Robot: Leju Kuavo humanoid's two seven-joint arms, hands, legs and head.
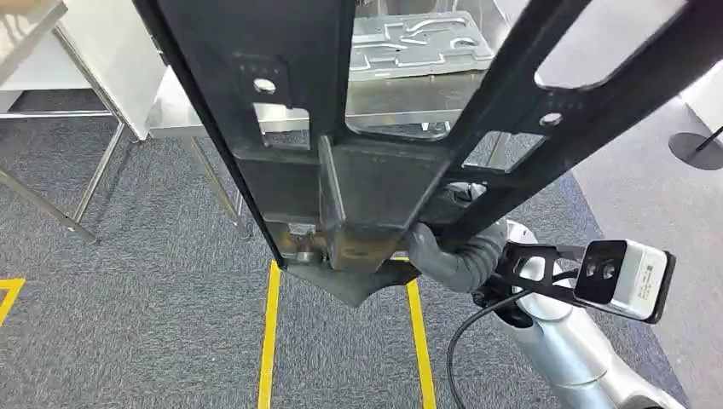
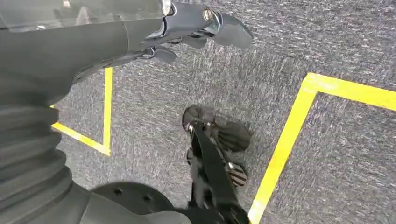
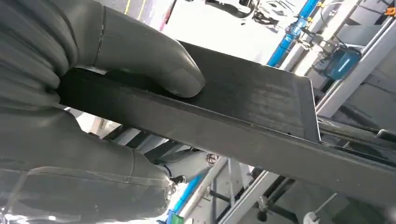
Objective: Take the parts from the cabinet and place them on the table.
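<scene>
Head view: flat black metal frame (image 1: 358, 162)

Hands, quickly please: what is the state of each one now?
Left hand: open, holding nothing.
Right hand: gripping the black metal part.

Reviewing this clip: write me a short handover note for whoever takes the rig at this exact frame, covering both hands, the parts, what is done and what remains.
Right hand: grips the lower end of the large black metal frame part, held up in front of the head camera; in the wrist view its thumb presses on the part's flat face.
Left hand: holds nothing, hangs over the grey carpet with yellow floor tape.
Ahead: the stainless steel table, with a silver stamped metal panel already lying on it.
Done: black part is in hand.
Left: set it on the table and let go.
</scene>
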